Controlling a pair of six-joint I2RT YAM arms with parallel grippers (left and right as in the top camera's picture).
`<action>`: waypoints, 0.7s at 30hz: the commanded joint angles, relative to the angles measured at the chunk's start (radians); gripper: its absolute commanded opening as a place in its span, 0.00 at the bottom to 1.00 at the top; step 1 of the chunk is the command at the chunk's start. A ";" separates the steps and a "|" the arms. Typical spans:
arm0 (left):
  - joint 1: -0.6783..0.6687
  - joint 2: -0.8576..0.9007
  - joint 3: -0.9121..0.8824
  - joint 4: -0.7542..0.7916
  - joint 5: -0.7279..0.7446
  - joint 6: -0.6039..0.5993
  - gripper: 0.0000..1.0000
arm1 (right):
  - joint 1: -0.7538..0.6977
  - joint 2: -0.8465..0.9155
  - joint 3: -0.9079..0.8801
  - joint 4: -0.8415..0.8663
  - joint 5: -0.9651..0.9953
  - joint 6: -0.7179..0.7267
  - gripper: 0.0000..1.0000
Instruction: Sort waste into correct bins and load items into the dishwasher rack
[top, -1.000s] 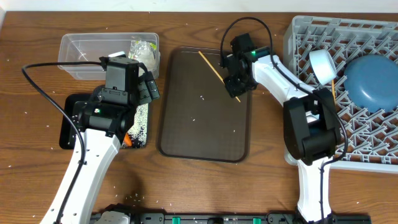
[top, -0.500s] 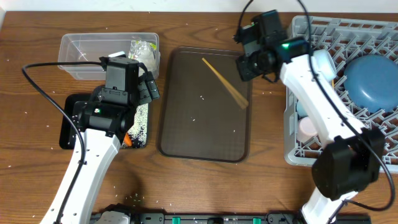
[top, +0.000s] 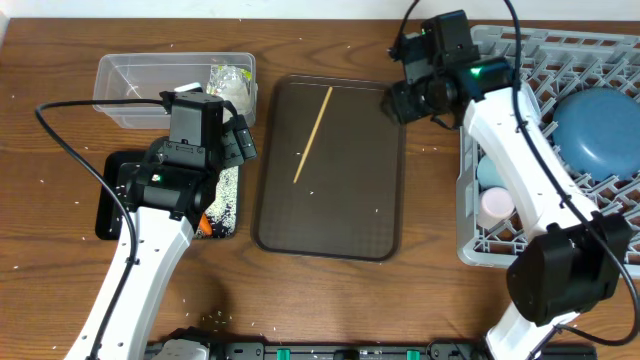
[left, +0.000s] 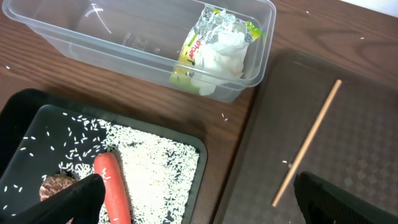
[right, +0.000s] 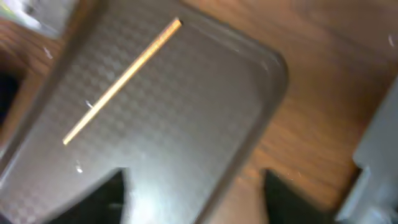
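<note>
The single wooden chopstick (top: 313, 135) now lies flat on the brown serving tray (top: 330, 225), in its upper left-centre part, slanting from upper right down to lower left. A second ago it was pinched in the right gripper (right: 194, 186) above the tray's upper right area, and half a second ago it showed further right on the tray, slanted the other way. The right gripper's jaws, clenched a second ago, now stand apart with nothing between them. The right arm has swung away from the tray and sits near the top left corner of the grey dishwasher rack (top: 600, 255). In the rack, the large darker blue bowl (top: 598, 130) rests at the upper right, with the light blue cup (top: 492, 172) and the pinkish-white cup (top: 497, 205) along the left wall. The left gripper (left: 198, 186) has not moved: its jaws are spread wide and empty above the gap between the black tray (left: 25, 118) and the serving tray. The black tray holds the carrot (left: 112, 186), the brown lump (left: 53, 185) and the rice (left: 155, 165). The clear tub (left: 74, 37) on the table (top: 40, 280) holds the tissue (left: 221, 50) and the wrapper (left: 191, 55).
</note>
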 joint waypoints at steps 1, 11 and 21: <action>0.004 0.005 0.014 0.000 -0.013 -0.009 0.98 | 0.070 0.075 0.000 0.082 -0.033 0.097 0.77; 0.004 0.005 0.014 0.000 -0.013 -0.009 0.98 | 0.252 0.336 0.000 0.455 0.085 0.521 0.81; 0.004 0.005 0.014 0.000 -0.012 -0.009 0.98 | 0.369 0.399 0.001 0.507 0.444 0.563 0.78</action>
